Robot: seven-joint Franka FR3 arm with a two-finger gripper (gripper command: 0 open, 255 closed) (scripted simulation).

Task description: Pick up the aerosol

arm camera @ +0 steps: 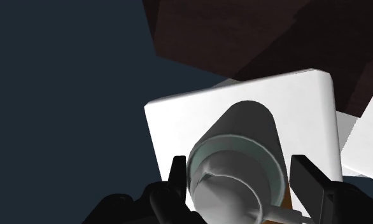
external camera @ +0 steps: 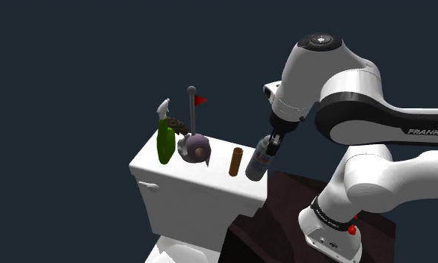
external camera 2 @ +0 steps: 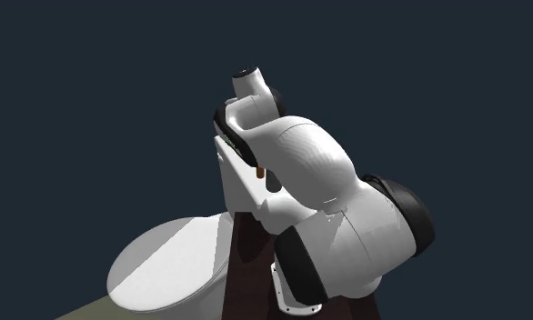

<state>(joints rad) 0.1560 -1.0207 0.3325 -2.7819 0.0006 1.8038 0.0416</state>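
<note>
Gripper [arm camera: 240,164], nearest in the wrist view: two black fingers [arm camera: 177,181] set wide apart, one on each side of the aerosol [arm camera: 242,143] at its top end. One finger lies against the rim and the other is hard beside it, but I read it as not yet clasped.

Aerosol: plain pale grey cylinder with no readable label. The top end is a raised ring around a recessed cup, and a pale nozzle piece sits inside the cup. The body runs away from the gripper toward the white tank lid [arm camera: 179,121] beneath it.

Shoulder view: dark brown stand [external camera: 281,217] in the foreground, with the white arm [external camera: 359,104] reaching over it. The aerosol stands upright between the gripper's fingers, on the right-hand end of the tank lid.

Farther along the lid:
- brown tube [external camera: 235,161], upright, near the aerosol but apart from it; cannot tell what is inside.
- greyish-purple ball [external camera: 195,148] with a thin grey stick [external camera: 191,108] standing up from it and a small red flag [external camera: 201,98] at the top.
- green spray bottle [external camera: 165,142] with a white head, upright, just beside the ball; opaque, so its contents are not visible.

Second exterior view, past the arm: white closed toilet seat lid [external camera 2: 165,264], and below it a strip of olive floor [external camera 2: 83,311].
</note>
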